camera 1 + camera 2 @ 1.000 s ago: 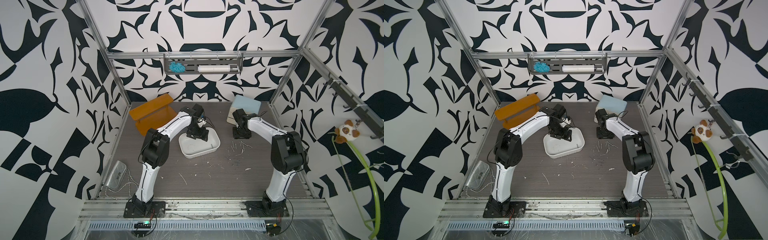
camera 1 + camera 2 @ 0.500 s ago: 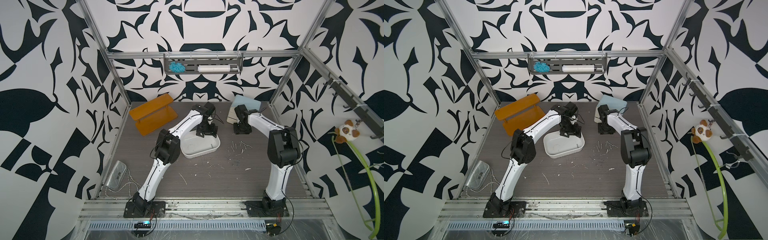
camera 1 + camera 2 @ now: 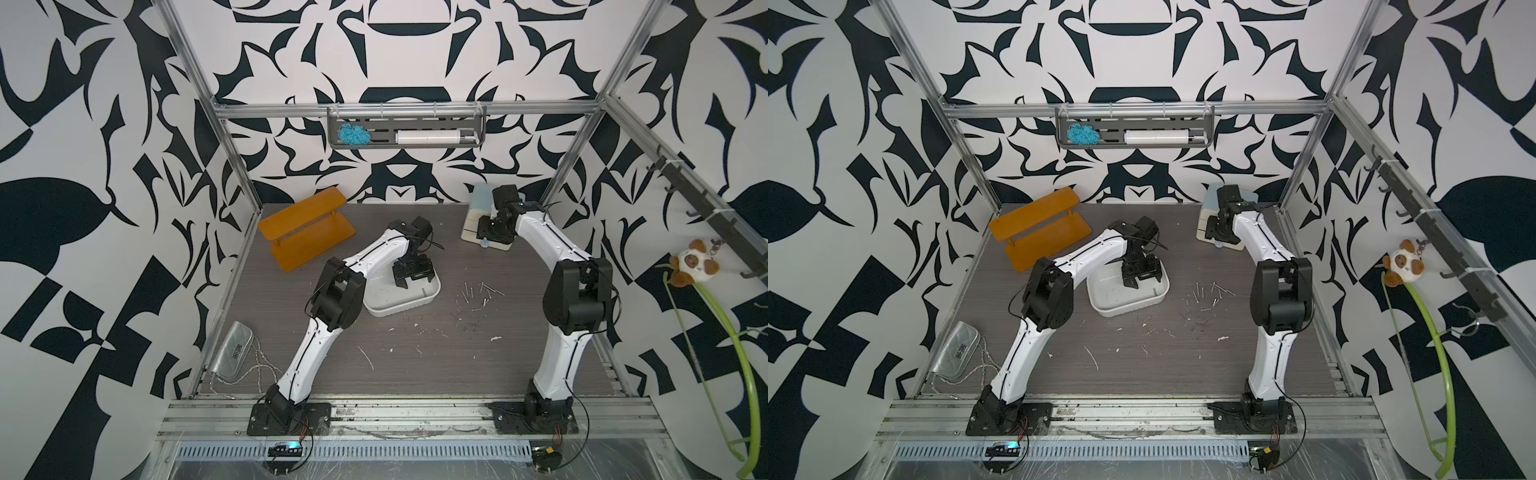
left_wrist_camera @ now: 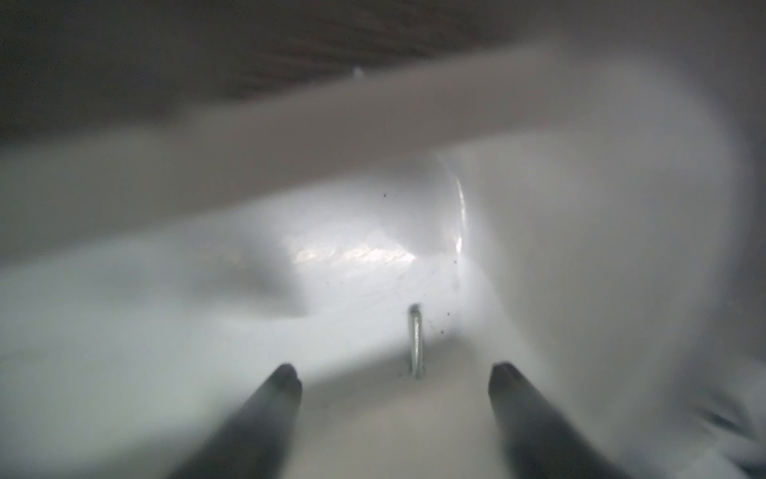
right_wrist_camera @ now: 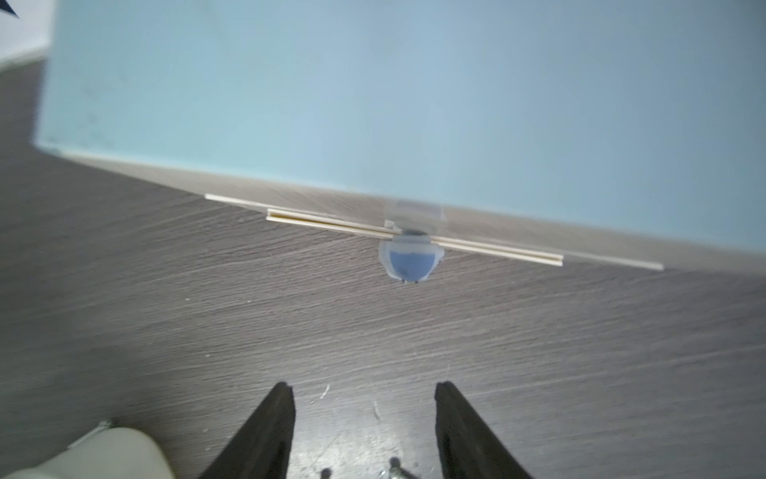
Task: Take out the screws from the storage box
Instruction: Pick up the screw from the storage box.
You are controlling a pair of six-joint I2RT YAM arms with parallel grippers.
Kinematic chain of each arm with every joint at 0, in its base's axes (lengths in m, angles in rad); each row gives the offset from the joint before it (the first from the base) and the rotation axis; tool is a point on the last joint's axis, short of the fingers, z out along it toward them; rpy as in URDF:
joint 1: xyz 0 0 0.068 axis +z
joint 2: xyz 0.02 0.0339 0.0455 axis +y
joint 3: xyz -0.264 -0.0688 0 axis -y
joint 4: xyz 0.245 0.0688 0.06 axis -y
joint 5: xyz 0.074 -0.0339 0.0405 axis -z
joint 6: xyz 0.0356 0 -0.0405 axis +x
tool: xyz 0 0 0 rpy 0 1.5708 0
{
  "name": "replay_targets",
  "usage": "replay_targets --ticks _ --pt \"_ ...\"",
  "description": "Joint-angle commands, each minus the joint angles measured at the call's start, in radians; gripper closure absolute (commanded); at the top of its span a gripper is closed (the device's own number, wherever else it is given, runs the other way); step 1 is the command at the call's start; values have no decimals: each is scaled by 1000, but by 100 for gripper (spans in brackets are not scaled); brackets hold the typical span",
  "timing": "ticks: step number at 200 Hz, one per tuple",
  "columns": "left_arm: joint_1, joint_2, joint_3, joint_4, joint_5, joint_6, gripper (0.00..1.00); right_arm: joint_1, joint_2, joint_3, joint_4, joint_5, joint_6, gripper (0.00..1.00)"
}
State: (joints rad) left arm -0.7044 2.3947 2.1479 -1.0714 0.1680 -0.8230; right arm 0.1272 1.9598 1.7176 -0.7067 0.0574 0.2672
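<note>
Storage box point(image 3: 399, 311) sits near mid-worktop point(image 3: 415, 365), a bit toward the far edge; seen in both top views.

Left end effector point(image 4: 396, 375) is down inside the box, at its far end. In the left wrist view we see the fingers point(image 4: 273, 398) spread apart: released, nothing pinched. A single screw point(image 4: 415, 346) lies flat on the box floor just ahead of the tips, betw. them and nearer one finger. The view is blurry, so we cannot tell if it touches.

Screws point(image 3: 478, 293) lie in a loose scatter on the worktop just beside the box, betw. it and the right edge. We cannot get an exact count at this res.

Right end effector point(image 5: 362, 387) hangs over the worktop near the far right corner, in front of the cream cabinet point(image 3: 469, 226) w/ pale blue top. Its fingers are apart: released, nothing betw. them.

Orange shelf point(image 3: 307, 232) is at the far left corner and a silver purse point(image 3: 232, 353) by the near left corner. White flecks point(image 3: 365, 357) are strewn toward the near edge.
</note>
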Motion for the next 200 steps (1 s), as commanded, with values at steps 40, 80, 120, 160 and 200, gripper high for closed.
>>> replay_targets --ticks 40,80,120,160,200 --pt "-27 -38 -60 -56 -64 -84 29 13 -157 -60 -9 -5 -11 36" --pt "-65 14 -29 -64 -34 -103 29 22 -222 -142 -3 0 -23 36" --pt "-96 32 78 -160 -122 -92 30 22 -246 -176 3 -6 -28 36" --pt "-141 -33 -69 -185 -151 -63 36 22 -249 -191 10 -17 -25 36" --pt "-152 -107 -221 -67 -143 -96 42 22 -249 -207 10 -24 -28 35"
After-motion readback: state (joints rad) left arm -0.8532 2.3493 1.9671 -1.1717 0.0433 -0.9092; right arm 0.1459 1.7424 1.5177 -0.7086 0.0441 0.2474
